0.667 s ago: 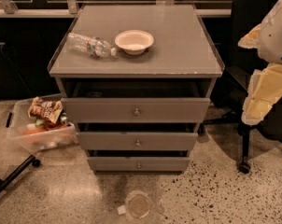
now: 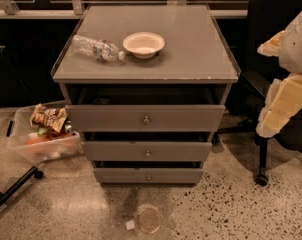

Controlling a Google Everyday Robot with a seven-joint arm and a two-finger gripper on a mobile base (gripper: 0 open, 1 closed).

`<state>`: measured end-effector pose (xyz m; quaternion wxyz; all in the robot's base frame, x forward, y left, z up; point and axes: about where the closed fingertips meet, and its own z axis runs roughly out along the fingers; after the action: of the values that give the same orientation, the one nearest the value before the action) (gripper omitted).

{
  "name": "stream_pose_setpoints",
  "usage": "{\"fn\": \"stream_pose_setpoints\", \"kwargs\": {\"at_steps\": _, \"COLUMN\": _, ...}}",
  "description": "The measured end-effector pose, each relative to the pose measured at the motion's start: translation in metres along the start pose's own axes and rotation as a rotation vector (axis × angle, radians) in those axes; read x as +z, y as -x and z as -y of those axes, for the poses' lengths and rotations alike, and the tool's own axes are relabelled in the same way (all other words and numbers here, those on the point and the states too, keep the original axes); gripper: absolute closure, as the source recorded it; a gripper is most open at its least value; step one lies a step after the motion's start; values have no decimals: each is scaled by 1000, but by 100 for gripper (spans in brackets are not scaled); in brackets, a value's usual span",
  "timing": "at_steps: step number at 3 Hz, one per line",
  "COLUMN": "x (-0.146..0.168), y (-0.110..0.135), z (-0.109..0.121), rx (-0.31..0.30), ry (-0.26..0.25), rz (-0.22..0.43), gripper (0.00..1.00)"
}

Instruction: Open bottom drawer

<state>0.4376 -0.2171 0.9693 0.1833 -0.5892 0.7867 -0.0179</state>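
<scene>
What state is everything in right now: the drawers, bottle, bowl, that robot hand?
bottom drawer: looks shut, no tray showing.
top drawer: seems slightly ajar.
bottle: lying on its side.
bowl: upright, looks empty.
bin: open-topped, holding snack packets.
gripper: at the right edge, apart from every drawer.

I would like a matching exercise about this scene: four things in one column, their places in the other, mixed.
1 bowl
2 bin
3 bottom drawer
4 gripper

a floor, left of cabinet
b right edge, by chair
c on cabinet top
d lowest in cabinet

Pairs: 1-c, 2-a, 3-d, 4-b
</scene>
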Motion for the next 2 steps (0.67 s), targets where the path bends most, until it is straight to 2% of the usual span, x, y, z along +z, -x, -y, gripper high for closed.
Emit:
{"fn": "stream_pose_setpoints", "kwargs": {"at_steps": 1, "x": 27, "y": 1, "z": -22, "rx": 12, "ry": 0, "rz": 94, "gripper": 0}}
{"fn": "stream_pose_setpoints", "kwargs": {"at_steps": 2, "x": 67, "y": 0, "z": -56, "rx": 77, "ry": -32, "rz": 108, "gripper": 0}}
